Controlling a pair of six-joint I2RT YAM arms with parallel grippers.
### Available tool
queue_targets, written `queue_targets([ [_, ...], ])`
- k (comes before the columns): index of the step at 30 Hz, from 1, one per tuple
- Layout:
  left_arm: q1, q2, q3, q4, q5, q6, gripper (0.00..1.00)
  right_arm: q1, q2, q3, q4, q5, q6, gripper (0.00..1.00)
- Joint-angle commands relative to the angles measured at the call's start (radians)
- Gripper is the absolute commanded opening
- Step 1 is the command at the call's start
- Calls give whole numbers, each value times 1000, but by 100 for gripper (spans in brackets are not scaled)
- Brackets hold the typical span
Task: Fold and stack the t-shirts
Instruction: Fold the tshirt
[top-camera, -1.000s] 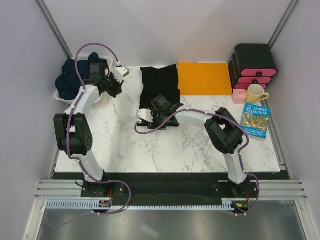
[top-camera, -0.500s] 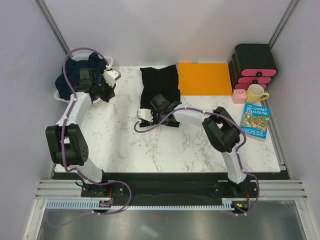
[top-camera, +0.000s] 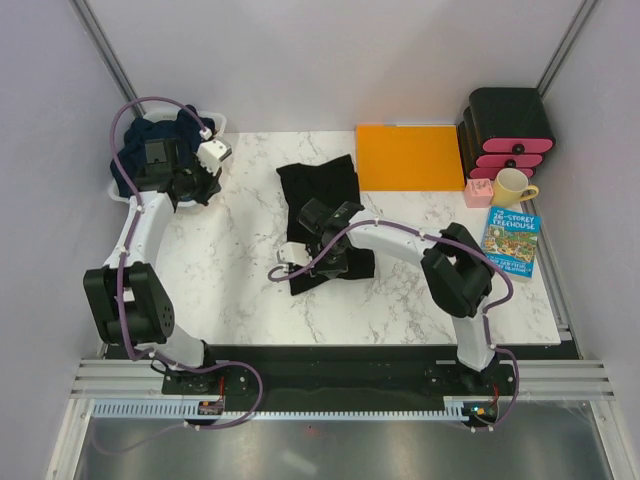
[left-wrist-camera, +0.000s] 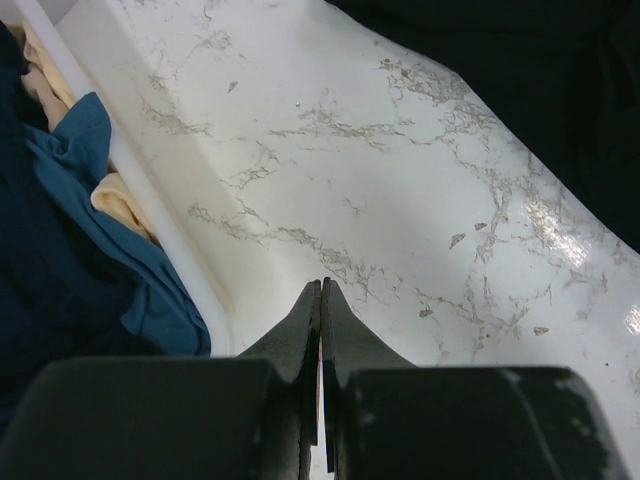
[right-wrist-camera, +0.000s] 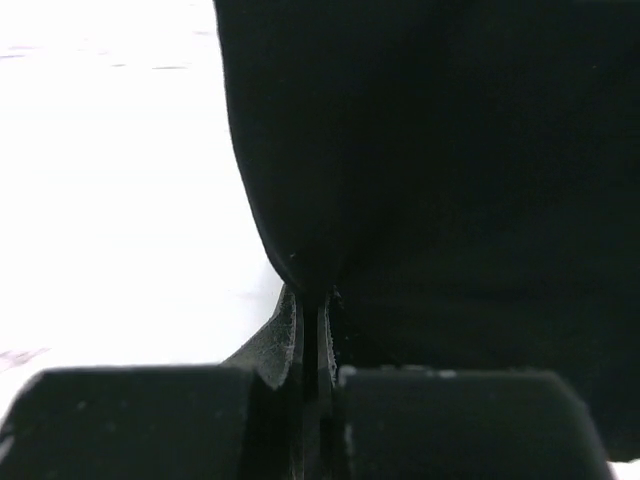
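The right gripper (right-wrist-camera: 310, 297) is pinched tight on an edge of the soft black t-shirt (top-camera: 322, 188), which lies partly folded in the middle of the white marble table (top-camera: 230, 280). The left gripper (left-wrist-camera: 321, 292) has its two fingers pressed together with nothing between them, and it hangs over the table just beside the rim of the white plastic bin (left-wrist-camera: 165, 235) at the far left. The dark navy blue t-shirts (left-wrist-camera: 40, 290) lie heaped in that bin.
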Motion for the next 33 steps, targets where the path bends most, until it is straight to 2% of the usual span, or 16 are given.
queue_targets([
  [1, 10, -91, -30, -5, 35, 48, 2, 89, -148, 25, -212, -116, 8, 0],
  [9, 10, -182, -76, -20, 57, 49, 2, 198, -311, 0, -326, -136, 46, 0],
  [14, 8, -211, -92, -26, 60, 49, 2, 200, -346, 2, -302, -15, 2, 0],
  [23, 10, -215, -107, -31, 66, 23, 2, 166, -296, 95, -144, 157, -95, 0],
  [33, 8, -220, -133, -32, 68, 20, 2, 93, -230, 198, -61, 225, -159, 0],
])
